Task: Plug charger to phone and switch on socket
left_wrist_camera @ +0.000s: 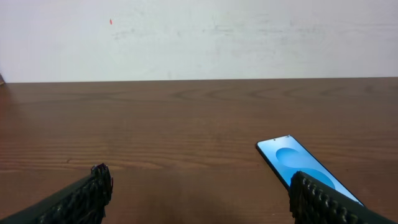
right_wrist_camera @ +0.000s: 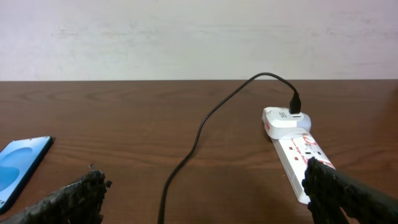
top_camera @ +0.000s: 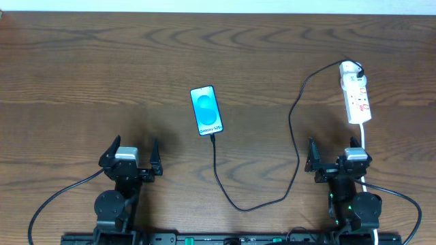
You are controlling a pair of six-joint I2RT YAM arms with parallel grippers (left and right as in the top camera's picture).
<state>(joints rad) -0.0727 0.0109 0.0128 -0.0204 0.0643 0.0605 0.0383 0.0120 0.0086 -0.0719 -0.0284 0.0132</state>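
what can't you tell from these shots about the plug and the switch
- Whether the charger tip is seated in the phone: too small overhead; left wrist view, a finger covers the phone's near end; right wrist view, the left edge cuts it off.
- Whether the socket switches are on: too small overhead; right wrist view, a finger covers its near end.

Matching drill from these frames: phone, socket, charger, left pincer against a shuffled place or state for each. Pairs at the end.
1 phone
2 socket
3 charger
4 left pincer

a white, far right in the overhead view
b black, loops from the socket's far end to the phone's near edge
c open, holding nothing
d centre of the overhead view, screen lit blue

Pairs: 1-d, 2-a, 3-b, 4-c
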